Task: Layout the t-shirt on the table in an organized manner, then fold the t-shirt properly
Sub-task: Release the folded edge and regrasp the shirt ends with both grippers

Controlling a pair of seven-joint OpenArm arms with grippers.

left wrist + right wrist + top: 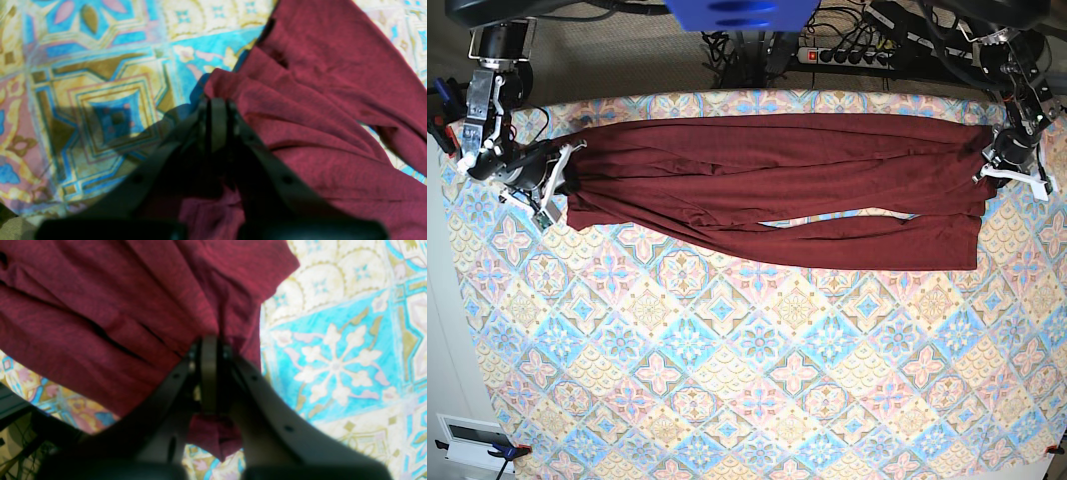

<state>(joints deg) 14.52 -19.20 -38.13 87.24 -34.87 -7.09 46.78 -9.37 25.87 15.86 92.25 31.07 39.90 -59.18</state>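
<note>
t-shirt: the maroon t-shirt lies stretched sideways across the far part of the table, bunched into long folds, one loose strip sagging along its near edge. Not flat yet.
left gripper: your left gripper is clamped tight on one end of the t-shirt, jaws together with cloth pinched between; in the base view it sits at the shirt's right end.
right gripper: your right gripper is likewise closed hard on the opposite end of the t-shirt, a tuft of fabric poking out below the jaws; base view puts it at the shirt's left end.
step: layout, I'd say. You've got the shirt pulled taut between both arms, folding not started.
next: you probably need to spread the bunched folds toward the near side of the table, keeping both ends level, before you let go.
risk: release now and the creases likely stay in.
beyond the table: cables and a power strip behind its far edge.
</note>
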